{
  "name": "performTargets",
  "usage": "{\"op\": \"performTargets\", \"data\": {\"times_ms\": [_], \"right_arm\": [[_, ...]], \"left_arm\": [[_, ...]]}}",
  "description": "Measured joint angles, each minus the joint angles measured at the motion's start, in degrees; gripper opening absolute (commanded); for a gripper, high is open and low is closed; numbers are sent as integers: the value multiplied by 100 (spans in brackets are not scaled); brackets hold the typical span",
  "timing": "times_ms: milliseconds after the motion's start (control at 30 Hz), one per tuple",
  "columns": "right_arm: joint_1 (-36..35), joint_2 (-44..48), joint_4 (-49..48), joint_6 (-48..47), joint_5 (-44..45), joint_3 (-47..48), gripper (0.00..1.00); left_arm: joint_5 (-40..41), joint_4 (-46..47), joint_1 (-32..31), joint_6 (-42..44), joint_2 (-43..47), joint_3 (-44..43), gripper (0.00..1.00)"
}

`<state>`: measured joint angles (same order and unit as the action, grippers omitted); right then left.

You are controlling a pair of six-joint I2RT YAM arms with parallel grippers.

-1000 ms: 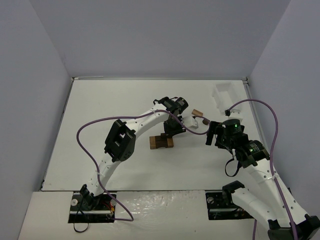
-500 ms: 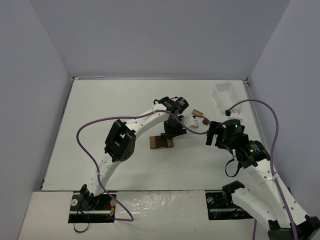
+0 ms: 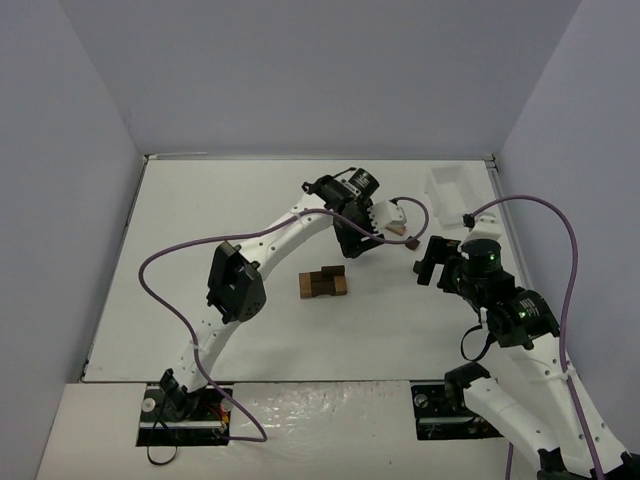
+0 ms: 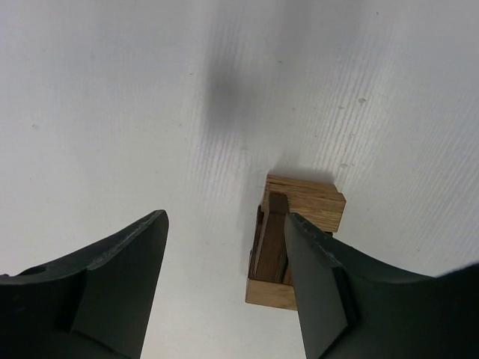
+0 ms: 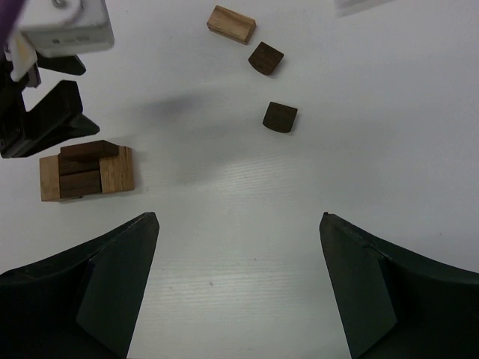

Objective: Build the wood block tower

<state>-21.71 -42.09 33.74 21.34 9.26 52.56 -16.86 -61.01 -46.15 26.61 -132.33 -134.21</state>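
The wood block tower (image 3: 323, 284) is a low stack of dark and tan blocks at mid-table. In the left wrist view the tower (image 4: 296, 239) lies below and partly behind the right-hand finger (image 4: 318, 284). My left gripper (image 3: 356, 246) hovers just behind and right of the stack, open and empty (image 4: 224, 232). Off to the right of the tower, my right gripper (image 3: 430, 262) stands open and empty (image 5: 239, 224) over bare table. From the right wrist, the tower (image 5: 86, 172) appears at left. Loose pieces lie ahead: a tan block (image 5: 231, 24) and two dark blocks (image 5: 266, 57) (image 5: 280, 117).
A white tray (image 3: 450, 190) stands at the back right by the table edge. The left arm's purple cable (image 3: 395, 203) loops above the loose blocks (image 3: 411, 241). Grey walls close in the table on three sides.
My left gripper has opened and pulled up and back from the tower, leaving the stack standing alone. The right arm has risen slightly.
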Motion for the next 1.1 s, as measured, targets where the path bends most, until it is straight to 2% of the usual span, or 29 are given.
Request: {"op": "performTargets", "data": {"times_ms": [100,167,400,500,633,733,933,1100], "right_arm": [[0,0,-2,-31,-33,28,87],[0,-6,0,-43,-67,30,87],[0,-498,-40,-170,-258,238,87],[0,-1052,-206,-186,-308,333,87],[0,-2089,-456,-170,-245,697,87],[0,-2893,-703,-125,-77,1060,87],[28,-4517,-1258,327,578,1792,87],[59,-5681,-1446,831,1129,2251,87]], "left_arm": [[-9,172,185,-320,129,56,62],[7,493,366,-611,376,409,64],[27,2349,1506,-2034,2139,2949,67],[43,3050,2114,-2702,3017,3958,68],[31,3516,2799,-3322,4082,4972,72],[36,3619,3093,-3518,4806,5581,79],[78,3413,3302,-3583,6109,6524,84],[164,3094,3356,-3580,6644,6993,87]]}}
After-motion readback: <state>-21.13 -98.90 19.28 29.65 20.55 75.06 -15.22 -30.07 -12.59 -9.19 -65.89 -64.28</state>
